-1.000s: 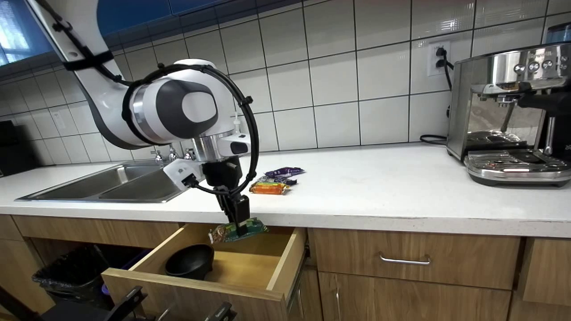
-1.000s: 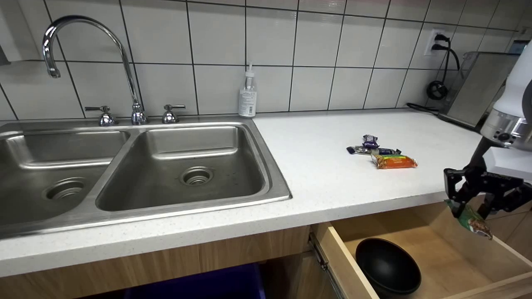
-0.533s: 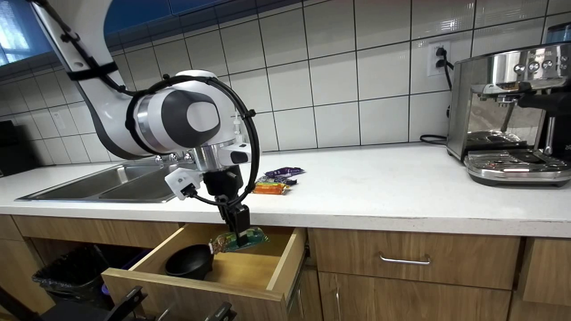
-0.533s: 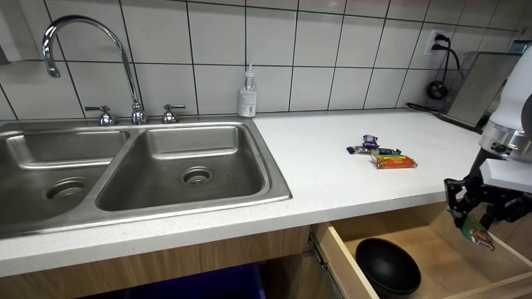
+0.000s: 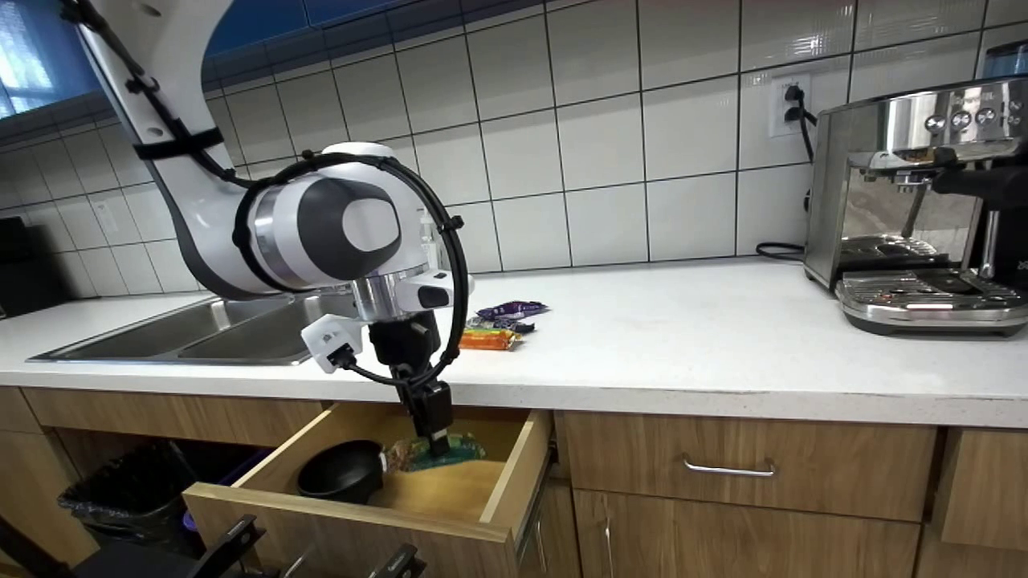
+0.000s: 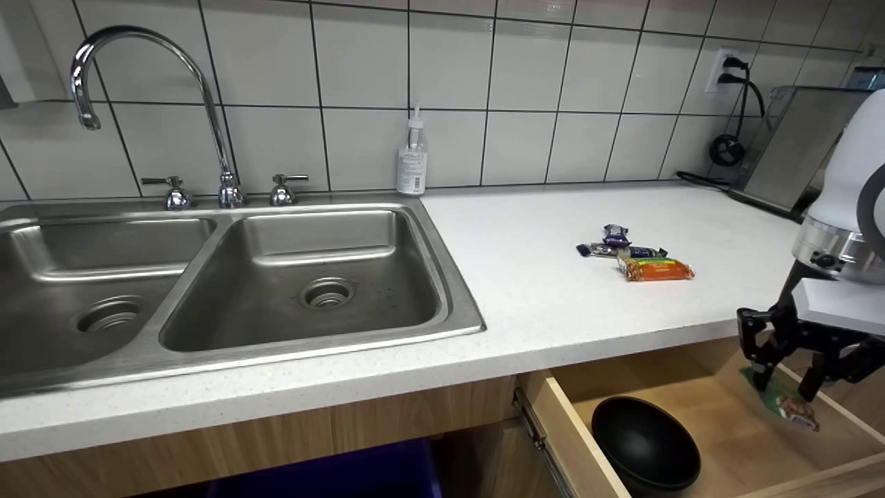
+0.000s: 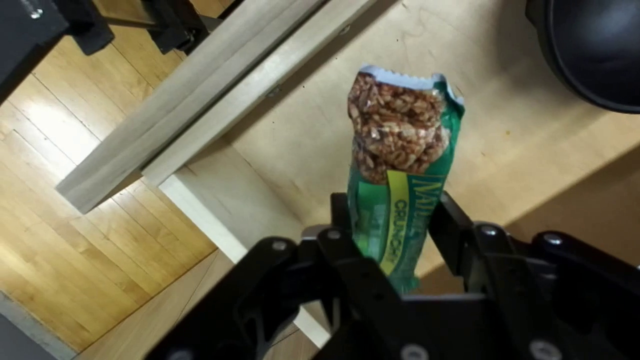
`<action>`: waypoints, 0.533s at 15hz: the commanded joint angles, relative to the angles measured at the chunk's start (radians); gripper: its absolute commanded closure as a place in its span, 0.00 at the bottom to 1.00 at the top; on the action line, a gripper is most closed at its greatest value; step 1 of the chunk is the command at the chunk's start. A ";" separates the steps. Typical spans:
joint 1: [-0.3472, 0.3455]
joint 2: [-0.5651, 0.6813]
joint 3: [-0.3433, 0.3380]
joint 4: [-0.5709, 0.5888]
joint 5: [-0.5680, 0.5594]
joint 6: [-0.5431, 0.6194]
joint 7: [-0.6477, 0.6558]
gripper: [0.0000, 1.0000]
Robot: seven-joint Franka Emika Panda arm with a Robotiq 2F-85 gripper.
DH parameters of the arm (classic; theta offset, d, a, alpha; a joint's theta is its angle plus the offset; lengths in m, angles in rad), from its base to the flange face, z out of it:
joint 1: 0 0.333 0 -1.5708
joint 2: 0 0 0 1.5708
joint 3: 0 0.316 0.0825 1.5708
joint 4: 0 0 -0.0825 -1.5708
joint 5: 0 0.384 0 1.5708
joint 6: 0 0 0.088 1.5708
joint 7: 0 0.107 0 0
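My gripper is opening around a green snack bar in a wrapper. Its black fingers are parting from the bar's two long sides. In the wrist view the green bar shows a granola picture, a yellow stripe and the word CRUNCHY. Its granola end sticks out past the fingertips. In both exterior views the gripper and bar are inside the open wooden drawer. I cannot tell whether the bar touches the drawer floor. A black bowl stands in the drawer beside the bar. It also shows in the wrist view.
An orange-wrapped bar and dark purple wrapped bars lie on the white counter. A double steel sink is set into it. A soap bottle stands by the wall. A coffee machine stands on the counter, a trash bin below.
My gripper and the green bar have moved down from above the drawer into it. The bowl, the drawer and the bars on the counter have not moved.
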 commanded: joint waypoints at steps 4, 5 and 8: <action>0.032 -0.011 -0.012 0.001 0.017 0.015 0.008 0.02; 0.031 -0.020 -0.008 -0.003 0.025 0.016 0.000 0.00; 0.025 -0.056 0.006 -0.017 0.055 0.022 -0.025 0.00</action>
